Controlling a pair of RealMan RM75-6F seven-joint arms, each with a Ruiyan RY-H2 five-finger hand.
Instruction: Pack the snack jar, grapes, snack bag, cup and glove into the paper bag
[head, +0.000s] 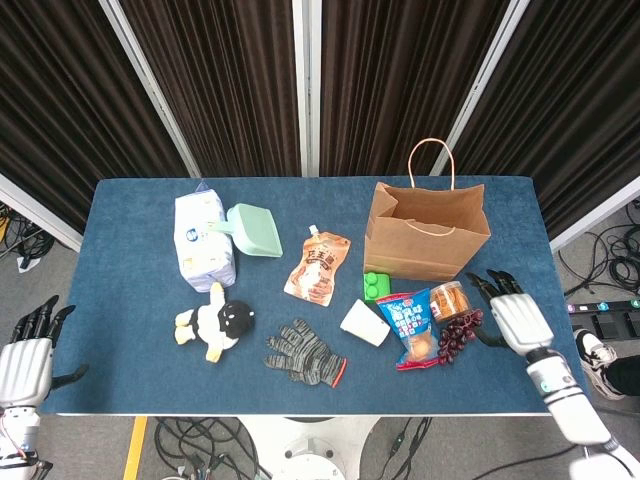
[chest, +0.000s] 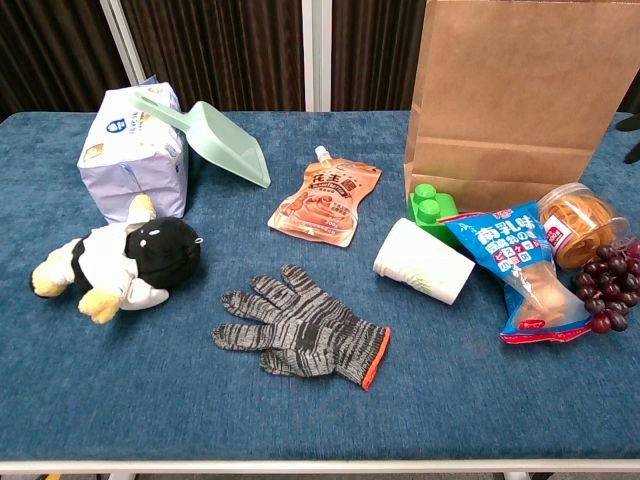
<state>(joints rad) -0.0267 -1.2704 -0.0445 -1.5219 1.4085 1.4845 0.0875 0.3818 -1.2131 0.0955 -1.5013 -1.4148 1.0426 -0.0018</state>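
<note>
The right hand (head: 512, 318), fingers spread and empty, hovers just beside the grapes (head: 459, 334) and snack jar (head: 449, 298), which lie before the upright paper bag (head: 425, 235); the left hand (head: 24, 355) waits open off-table.

Snack bag (chest: 520, 270): white Chinese characters, "南乳味". Orange pouch (chest: 326, 203): characters, illegible.

1. My right hand (head: 516, 320) is white with black fingers.
2. Just off its fingertips I see dark purple grapes (head: 457, 334).
3. Beside those: orange snack jar (head: 449, 299), blue-and-red snack bag (head: 410, 327).
4. Beyond it stands the plain brown paper bag (head: 425, 236).
5. Farther away, the glove (chest: 300, 328) is grey-black knit with an orange cuff.
</note>
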